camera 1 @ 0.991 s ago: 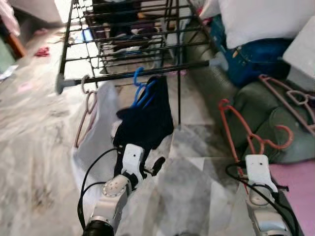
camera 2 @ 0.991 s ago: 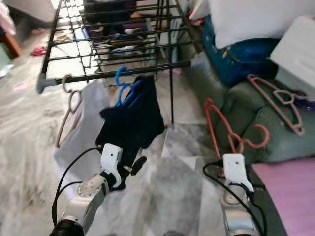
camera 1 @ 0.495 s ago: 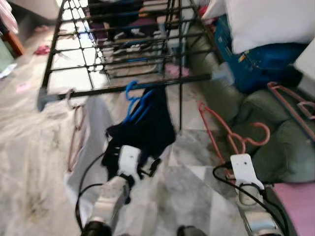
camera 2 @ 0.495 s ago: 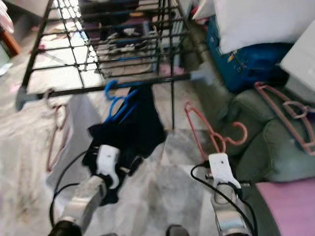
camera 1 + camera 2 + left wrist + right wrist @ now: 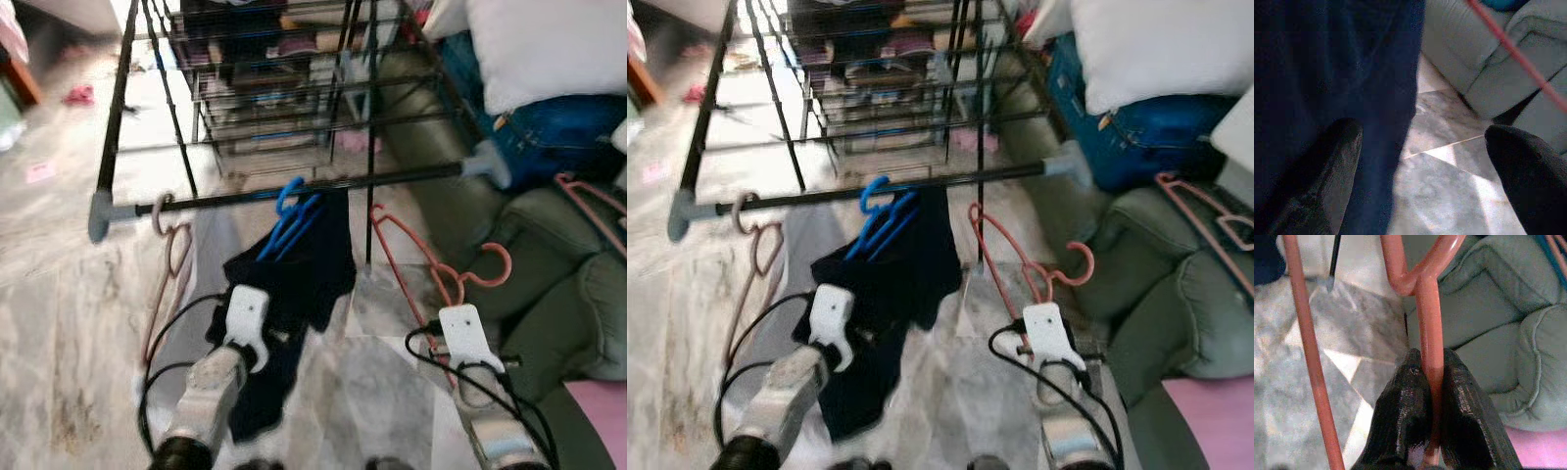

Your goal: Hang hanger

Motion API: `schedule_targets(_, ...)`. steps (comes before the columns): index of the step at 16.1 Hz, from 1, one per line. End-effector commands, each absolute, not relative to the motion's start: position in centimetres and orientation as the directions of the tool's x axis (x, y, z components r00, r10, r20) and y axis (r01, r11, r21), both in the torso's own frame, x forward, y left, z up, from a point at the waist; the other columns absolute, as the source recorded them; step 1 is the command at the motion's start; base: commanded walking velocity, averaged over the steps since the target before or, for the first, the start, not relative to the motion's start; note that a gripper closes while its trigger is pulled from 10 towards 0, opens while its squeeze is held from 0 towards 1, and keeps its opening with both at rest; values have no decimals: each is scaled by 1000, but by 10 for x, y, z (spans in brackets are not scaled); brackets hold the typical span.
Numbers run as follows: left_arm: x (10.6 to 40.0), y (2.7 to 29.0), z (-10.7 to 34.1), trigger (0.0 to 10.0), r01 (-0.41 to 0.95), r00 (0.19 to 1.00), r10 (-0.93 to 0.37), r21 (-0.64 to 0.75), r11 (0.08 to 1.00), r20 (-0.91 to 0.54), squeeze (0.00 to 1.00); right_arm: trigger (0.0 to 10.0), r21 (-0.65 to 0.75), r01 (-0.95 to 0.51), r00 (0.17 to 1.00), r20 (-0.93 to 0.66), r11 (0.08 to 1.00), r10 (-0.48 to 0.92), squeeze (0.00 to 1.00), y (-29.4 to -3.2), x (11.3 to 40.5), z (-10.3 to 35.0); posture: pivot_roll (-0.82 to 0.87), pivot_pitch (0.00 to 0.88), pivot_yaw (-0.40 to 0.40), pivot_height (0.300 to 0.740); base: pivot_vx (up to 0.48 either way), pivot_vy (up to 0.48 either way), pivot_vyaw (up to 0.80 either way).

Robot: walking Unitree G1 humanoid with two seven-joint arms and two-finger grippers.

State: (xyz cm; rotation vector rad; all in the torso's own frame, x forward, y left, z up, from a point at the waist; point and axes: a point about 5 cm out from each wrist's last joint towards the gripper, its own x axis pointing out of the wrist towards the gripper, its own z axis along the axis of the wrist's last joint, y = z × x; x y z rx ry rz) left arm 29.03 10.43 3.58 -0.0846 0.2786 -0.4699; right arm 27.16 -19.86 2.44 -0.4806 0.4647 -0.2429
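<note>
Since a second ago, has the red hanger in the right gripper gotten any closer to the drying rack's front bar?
Yes. The red hanger, clamped in the right gripper, now has its upper corner just under the rack's front bar; earlier it was lower and further right of it.

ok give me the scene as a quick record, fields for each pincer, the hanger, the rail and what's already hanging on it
right pincer: shut on the salmon-red plastic hanger, held below the rail
left pincer: open, beside the dark navy garment
rail: black metal drying-rack bar with grey end caps
on rail: blue plastic hanger carrying the garment; pale pink hanger near its left end
hanger hook: not yet over the rail
nearby: grey-green sofa on the robot's right
</note>
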Motion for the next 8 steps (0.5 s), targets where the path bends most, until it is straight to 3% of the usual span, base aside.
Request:
schedule_targets(1, 287, 108, 31, 10000, 433, 850, -453, -133, 891, -267, 0, 10000, -493, 98, 866, -385, 864, -318, 0, -197, 268, 20, 35, 169, 11, 740, 0, 0, 0)
schedule_targets(8, 286, 112, 30, 10000, 418, 863, -422, -75, 905, -276, 0, 10000, -524, 18, 912, -341, 852, -229, 0, -193, 290, 37, 37, 182, 18, 740, 0, 0, 0)
